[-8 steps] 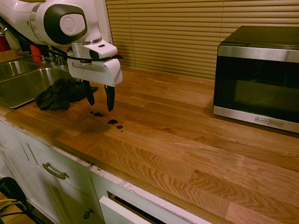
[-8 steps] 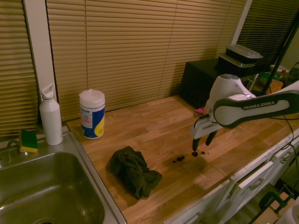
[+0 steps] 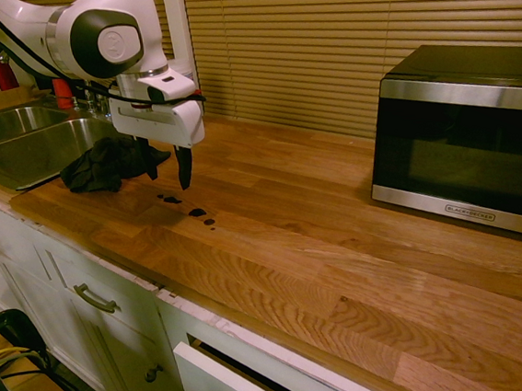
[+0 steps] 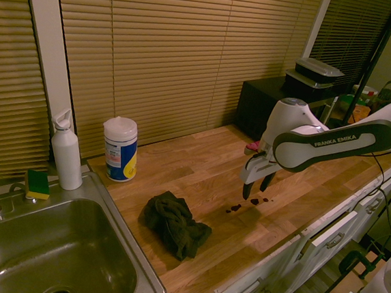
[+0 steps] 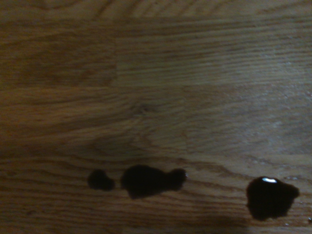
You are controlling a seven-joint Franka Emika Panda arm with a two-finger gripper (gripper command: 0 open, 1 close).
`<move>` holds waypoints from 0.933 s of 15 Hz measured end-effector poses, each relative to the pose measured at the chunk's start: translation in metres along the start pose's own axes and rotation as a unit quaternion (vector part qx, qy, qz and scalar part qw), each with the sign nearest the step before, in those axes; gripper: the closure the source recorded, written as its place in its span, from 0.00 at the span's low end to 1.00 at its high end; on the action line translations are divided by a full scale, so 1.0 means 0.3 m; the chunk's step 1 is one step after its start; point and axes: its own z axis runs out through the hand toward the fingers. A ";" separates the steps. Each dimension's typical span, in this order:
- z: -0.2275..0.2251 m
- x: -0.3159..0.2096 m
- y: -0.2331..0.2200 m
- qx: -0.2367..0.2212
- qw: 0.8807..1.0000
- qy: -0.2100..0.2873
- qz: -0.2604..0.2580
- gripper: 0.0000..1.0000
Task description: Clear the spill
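Technician: What has just changed?
Operator: Seen from the first exterior view, the gripper (image 3: 169, 184) is now farther left, toward the dark cloth (image 3: 96, 166). The claw is spread, with nothing between its fingers.

Technician: State the location of the spill.
Operator: The spill (image 3: 197, 212) lies on the wooden countertop (image 3: 293, 239), in a short line to the right of the cloth and well left of the microwave (image 3: 468, 139). The wrist view shows separate dark blotches, one with a bright glint.

Technician: What does the shift mean for the task?
Operator: Wiping is not started. The move probably serves to fetch the cloth; next, align above it, lower and grip. A shallow grip could let it slip.

Technician: List differences from the earlier frame.
Operator: Arm position only. The cloth and the blotches are unchanged.
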 end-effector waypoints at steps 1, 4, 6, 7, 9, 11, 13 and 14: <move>-0.007 -0.019 -0.041 0.004 1.000 0.002 -0.002 0.00; -0.018 -0.077 -0.173 0.016 1.000 0.005 -0.009 0.00; -0.021 -0.127 -0.264 0.025 1.000 0.002 -0.017 0.00; -0.025 -0.152 -0.307 0.030 0.999 0.000 -0.020 0.00; -0.037 -0.205 -0.386 0.040 0.999 -0.003 -0.027 0.00; -0.050 -0.246 -0.446 0.049 0.998 -0.007 -0.034 0.00; -0.052 -0.298 -0.500 0.057 0.997 -0.011 -0.040 0.00; -0.048 -0.329 -0.525 0.060 0.997 -0.014 -0.043 0.00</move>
